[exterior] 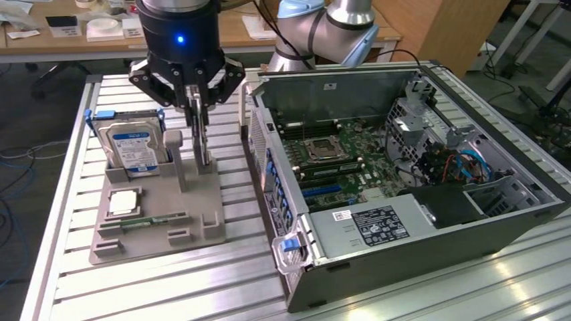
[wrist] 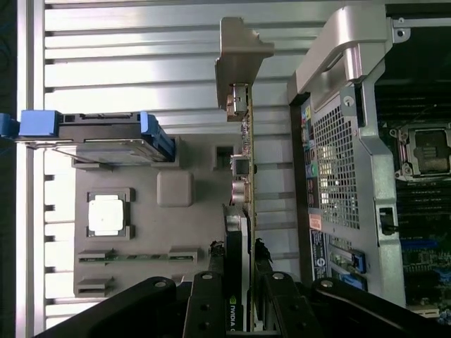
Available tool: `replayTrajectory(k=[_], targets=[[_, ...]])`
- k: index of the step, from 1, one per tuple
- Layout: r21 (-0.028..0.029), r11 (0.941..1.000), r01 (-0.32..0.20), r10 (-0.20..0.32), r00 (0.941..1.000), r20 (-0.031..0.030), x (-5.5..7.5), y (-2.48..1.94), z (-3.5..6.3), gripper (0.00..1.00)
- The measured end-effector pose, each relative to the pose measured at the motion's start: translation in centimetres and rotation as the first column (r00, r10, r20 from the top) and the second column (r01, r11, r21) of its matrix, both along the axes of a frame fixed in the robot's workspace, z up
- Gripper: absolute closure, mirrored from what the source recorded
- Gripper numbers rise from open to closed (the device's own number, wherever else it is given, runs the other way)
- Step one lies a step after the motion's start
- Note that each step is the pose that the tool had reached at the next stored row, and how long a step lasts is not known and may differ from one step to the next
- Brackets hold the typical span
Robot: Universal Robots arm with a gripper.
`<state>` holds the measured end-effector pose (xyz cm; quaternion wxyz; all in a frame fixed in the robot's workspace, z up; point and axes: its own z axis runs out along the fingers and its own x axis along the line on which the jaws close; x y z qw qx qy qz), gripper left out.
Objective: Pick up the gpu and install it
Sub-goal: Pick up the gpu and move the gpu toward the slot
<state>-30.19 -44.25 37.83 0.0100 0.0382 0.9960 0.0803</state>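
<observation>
The pincer (exterior: pixel 196 110) hangs over the grey parts tray (exterior: pixel 198 217) on the slatted aluminium worktop (exterior: pixel 170 287), its jaws partly closed and clamped on the gpu (exterior: pixel 202 144). The card stands upright on its long edge, thin side toward the exterior camera, just beside a grey post of the tray. Whether its lower edge is clear of the tray I cannot tell.

In the wrist view the black fingers (wrist: pixel 208 306) press both faces of the card at its cooler end, and the silver bracket (wrist: pixel 239 49) sticks out at the far end.

The tray also carries a hard drive (exterior: pixel 134 144) with a blue label, standing upright, a processor chip (exterior: pixel 123 200) lying flat, and a memory stick (exterior: pixel 147 221).

To the exterior view's right of the tray lies an open computer case (exterior: pixel 446 244), its motherboard (exterior: pixel 357 154) exposed.
</observation>
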Motion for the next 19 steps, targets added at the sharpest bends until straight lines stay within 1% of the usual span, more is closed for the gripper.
replayTrajectory(k=[9, 12, 16, 17, 19], targets=[[0.0, 1.0, 0.0, 0.0, 1.0, -0.0001, 0.1, 0.0, 2.01, 0.74], [-0.0002, 1.0, 0.0, 0.0, 1.0, -0.0009, 0.1, 0.0, 2.32, 0.74], [-0.0001, 1.0, 0.0, 0.0, 1.0, -0.0009, 0.1, 0.0, 2.33, 0.74], [-0.0008, 1.0, 0.0, 0.0, 1.0, -0.0011, 0.1, 0.0, 2.34, 0.74], [-0.0079, 1.0, 0.0, 0.0, 1.0, -0.0019, 0.1, -0.01, 2.36, 0.74]])
